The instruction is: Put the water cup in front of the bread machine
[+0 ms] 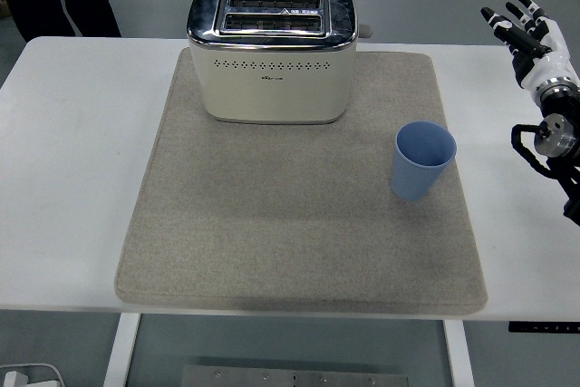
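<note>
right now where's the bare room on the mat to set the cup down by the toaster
The grey felt mat is bare in front of the cream two-slot toaster, from its base to the mat's near edge, bordered on the right by the blue plastic cup. The white table left of the mat is bare too. The right hand, fingers spread, hovers over the far right table edge.
</note>
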`<state>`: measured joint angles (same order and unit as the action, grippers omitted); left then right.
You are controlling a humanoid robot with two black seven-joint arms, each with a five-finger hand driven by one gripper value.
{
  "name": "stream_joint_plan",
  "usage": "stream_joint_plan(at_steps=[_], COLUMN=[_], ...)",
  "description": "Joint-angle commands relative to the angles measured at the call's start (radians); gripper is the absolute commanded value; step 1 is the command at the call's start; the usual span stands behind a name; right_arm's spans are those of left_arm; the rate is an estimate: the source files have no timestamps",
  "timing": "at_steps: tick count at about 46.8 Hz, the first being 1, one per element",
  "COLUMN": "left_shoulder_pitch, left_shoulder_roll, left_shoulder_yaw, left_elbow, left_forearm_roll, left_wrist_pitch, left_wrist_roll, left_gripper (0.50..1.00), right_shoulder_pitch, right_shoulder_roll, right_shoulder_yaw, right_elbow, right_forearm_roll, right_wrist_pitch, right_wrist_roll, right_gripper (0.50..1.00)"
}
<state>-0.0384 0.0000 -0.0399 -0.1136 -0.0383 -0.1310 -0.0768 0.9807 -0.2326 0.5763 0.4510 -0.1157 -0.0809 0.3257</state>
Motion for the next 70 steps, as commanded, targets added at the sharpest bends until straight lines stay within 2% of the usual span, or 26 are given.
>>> stream_joint_plan(at_steps=[1,12,18,24,28,32,35,39,50,56,61,70], left_shoulder_pitch=[0.0,0.0,0.0,0.0,0.0,0.0,0.0,0.0,0.0,0.0,0.0,0.0], left_shoulder_roll=[0.0,0.0,0.0,0.0,0.0,0.0,0.0,0.0,0.0,0.0,0.0,0.0], left_shoulder_yaw=[0.0,0.0,0.0,0.0,0.0,0.0,0.0,0.0,0.0,0.0,0.0,0.0], left_elbow=[0.0,0.0,0.0,0.0,0.0,0.0,0.0,0.0,0.0,0.0,0.0,0.0], left_forearm_roll=[0.0,0.0,0.0,0.0,0.0,0.0,0.0,0.0,0.0,0.0,0.0,0.0], left_wrist_pitch=[-0.001,0.001,0.001,0.001,0.001,0.001,0.001,-0.001,0.001,0.001,0.001,0.001], left_wrist_roll=[0.0,0.0,0.0,0.0,0.0,0.0,-0.001,0.0,0.0,0.0,0.0,0.0], left_gripper=[1.0,1.0,1.0,1.0,1.0,1.0,1.0,1.0,1.0,1.0,1.0,1.0], right_shoulder_pitch=[-0.003,-0.02,-0.027,-0.028,-0.056,-0.091,-0.122,-0.16,-0.264,-0.321,-0.356,-0.436], right_shoulder_roll=[0.004,-0.016,-0.047,-0.068,-0.123,-0.186,-0.241,-0.295,-0.425,-0.494,-0.531,-0.577], right_shoulder_yaw=[-0.004,-0.044,-0.107,-0.115,-0.116,-0.116,-0.115,-0.115,-0.115,-0.113,-0.115,-0.113], right_elbow=[0.0,0.0,0.002,0.023,0.08,0.181,0.261,0.347,0.433,0.489,0.514,0.606], right_forearm_roll=[-0.001,-0.042,-0.117,-0.128,-0.128,-0.154,-0.202,-0.262,-0.292,-0.314,-0.322,-0.372], right_wrist_pitch=[-0.003,0.013,0.036,0.107,0.148,0.178,0.182,0.176,0.194,0.231,0.27,0.263], right_wrist_roll=[0.001,0.001,0.024,0.049,0.078,0.119,0.142,0.148,0.214,0.285,0.285,0.285], right_gripper=[0.913,0.911,0.911,0.911,0.911,0.911,0.913,0.911,0.911,0.911,0.913,0.913])
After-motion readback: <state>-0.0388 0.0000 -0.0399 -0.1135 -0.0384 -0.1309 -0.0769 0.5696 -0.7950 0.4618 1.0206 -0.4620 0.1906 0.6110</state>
